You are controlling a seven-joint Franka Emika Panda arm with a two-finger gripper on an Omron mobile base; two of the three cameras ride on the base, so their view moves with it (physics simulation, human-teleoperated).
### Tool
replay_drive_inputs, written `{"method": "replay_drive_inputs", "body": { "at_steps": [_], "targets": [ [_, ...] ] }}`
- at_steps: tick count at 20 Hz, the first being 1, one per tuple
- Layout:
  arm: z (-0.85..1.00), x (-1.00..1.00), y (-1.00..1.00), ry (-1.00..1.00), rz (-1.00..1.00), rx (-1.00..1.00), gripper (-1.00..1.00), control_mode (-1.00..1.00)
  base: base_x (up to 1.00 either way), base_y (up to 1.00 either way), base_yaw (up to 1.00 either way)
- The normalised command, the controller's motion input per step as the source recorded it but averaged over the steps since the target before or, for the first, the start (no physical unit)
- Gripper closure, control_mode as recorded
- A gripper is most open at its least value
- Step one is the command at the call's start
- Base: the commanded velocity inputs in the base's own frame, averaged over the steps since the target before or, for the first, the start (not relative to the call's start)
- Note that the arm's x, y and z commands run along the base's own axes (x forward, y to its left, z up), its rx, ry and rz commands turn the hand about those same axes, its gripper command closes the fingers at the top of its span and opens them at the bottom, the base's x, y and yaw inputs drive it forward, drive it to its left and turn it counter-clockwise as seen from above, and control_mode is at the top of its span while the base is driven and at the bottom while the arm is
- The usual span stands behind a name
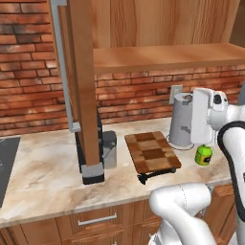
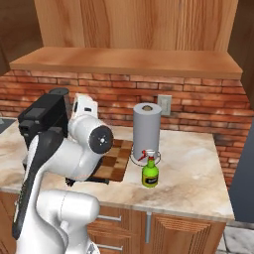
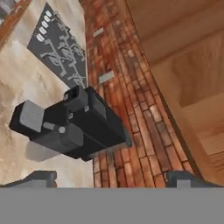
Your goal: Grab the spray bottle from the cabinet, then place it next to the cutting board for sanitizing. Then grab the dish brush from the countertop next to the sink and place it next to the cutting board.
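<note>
Apparently done with both fetches, judging by the layout. Find the bottle (image 1: 204,155) upright on the surface (image 1: 43,177), near the board's (image 1: 152,152) right edge and in front of the paper towel roll (image 1: 181,125): close enough to spray the wood, yet off it so the board lies bare. Find the brush (image 1: 155,175) lying flat along the board's near edge, touching it or just beside it, cannot tell which; likely put there for easy reach, well apart from the stovetop at far left. Note the jaws spread as wide as they go, gripping nothing, raised above the surface and aimed past the coffee machine (image 3: 70,124) at the brick wall under the cabinet (image 1: 167,56). Read that as a hand let go and lifted clear, so as not to knock either item over.
</note>
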Motion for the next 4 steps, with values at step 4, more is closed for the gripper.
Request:
{"method": "replay_drive_inputs", "body": {
  "at_steps": [4],
  "targets": [
    [1.0,-0.53,0.0,-0.49,0.0,0.32,-1.0,-1.0,0.0,0.0,0.0]
  ]
}}
